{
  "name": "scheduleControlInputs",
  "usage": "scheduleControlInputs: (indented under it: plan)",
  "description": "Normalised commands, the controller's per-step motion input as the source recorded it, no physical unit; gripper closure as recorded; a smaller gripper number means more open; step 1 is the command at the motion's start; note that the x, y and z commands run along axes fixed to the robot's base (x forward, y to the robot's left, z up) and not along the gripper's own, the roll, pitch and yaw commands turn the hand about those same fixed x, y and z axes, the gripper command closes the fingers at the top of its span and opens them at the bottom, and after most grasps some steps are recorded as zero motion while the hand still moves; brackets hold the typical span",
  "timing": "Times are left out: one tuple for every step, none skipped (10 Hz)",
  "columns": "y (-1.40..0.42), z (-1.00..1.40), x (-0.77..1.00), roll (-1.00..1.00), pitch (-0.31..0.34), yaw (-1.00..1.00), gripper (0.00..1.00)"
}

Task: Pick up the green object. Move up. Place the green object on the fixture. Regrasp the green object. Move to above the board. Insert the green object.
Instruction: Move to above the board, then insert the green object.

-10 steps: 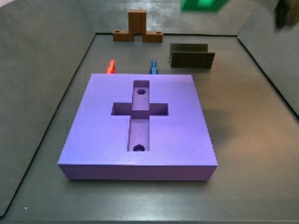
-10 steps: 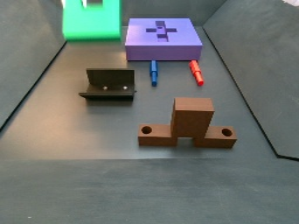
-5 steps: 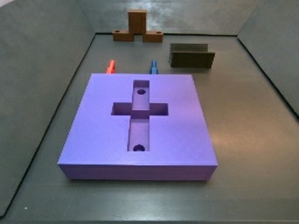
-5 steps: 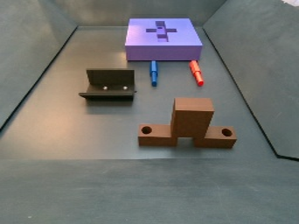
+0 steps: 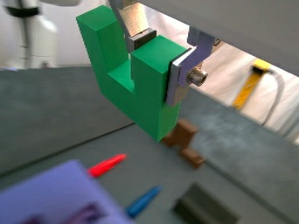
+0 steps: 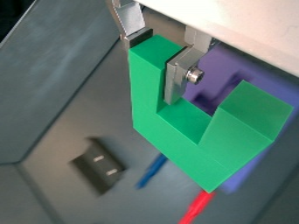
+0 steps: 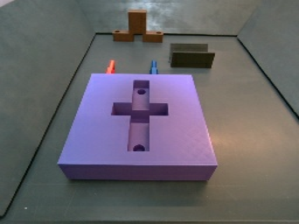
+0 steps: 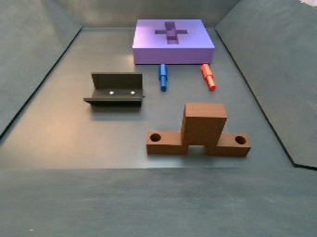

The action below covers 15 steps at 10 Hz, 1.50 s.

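Note:
In both wrist views my gripper (image 5: 162, 54) (image 6: 162, 61) is shut on one arm of the bright green U-shaped object (image 5: 138, 77) (image 6: 187, 122), holding it high above the floor. The silver fingers (image 5: 184, 77) (image 6: 177, 80) press on either side of that arm. Far below, the purple board (image 6: 222, 83) (image 5: 52, 199) shows in both wrist views, and the dark fixture (image 6: 101, 164) (image 5: 205, 207) stands on the floor. Both side views show the board (image 7: 140, 122) (image 8: 173, 40) with its cross slot and the fixture (image 7: 191, 57) (image 8: 115, 91); gripper and green object are out of their view.
A brown wooden cross-like piece (image 7: 138, 29) (image 8: 202, 131) (image 5: 183, 143) stands on the grey floor. A red marker (image 8: 209, 76) (image 7: 111, 66) and a blue marker (image 8: 162, 77) (image 7: 152, 66) lie between the board and the brown piece. Sloped walls bound the floor.
The green object and gripper, at the side views' top edge a second ago, have risen out of both side views. Nothing on the floor has moved.

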Motion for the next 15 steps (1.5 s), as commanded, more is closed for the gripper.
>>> scheduleControlInputs:
  plan:
    - [-0.26, 0.03, -0.33, -1.00, -0.013, 0.01, 1.00]
    - [-0.05, 0.01, -0.10, -1.00, -0.001, 0.00, 1.00]
    - [-0.05, 0.02, -0.07, -1.00, -0.006, 0.00, 1.00]
    - [-0.01, 0.00, -0.08, -0.97, -0.038, 0.00, 1.00]
    - [0.01, 0.00, -0.08, -0.76, -0.050, 0.00, 1.00]
    - [0.03, 0.00, -0.07, -0.54, -0.057, 0.00, 1.00]
    - [0.01, 0.00, -0.05, -0.30, -0.050, 0.00, 1.00]
    - [0.00, 0.00, 0.06, 0.00, 0.000, 0.00, 1.00]
    - [-0.24, -0.38, 0.13, -0.08, -0.037, 0.00, 1.00]
    - [-0.40, -0.79, 0.26, -0.09, -0.157, 0.00, 1.00]
    - [-0.39, -0.82, 0.41, -0.09, -0.160, 0.08, 1.00]
    - [-0.33, -0.88, 0.40, -0.07, -0.149, 0.09, 1.00]
    - [-0.22, -1.00, 0.35, -0.02, -0.126, 0.08, 1.00]
    - [-0.15, -1.00, 0.28, 0.00, -0.066, 0.09, 1.00]
    - [-0.03, -1.00, 0.23, 0.00, -0.074, 0.13, 1.00]
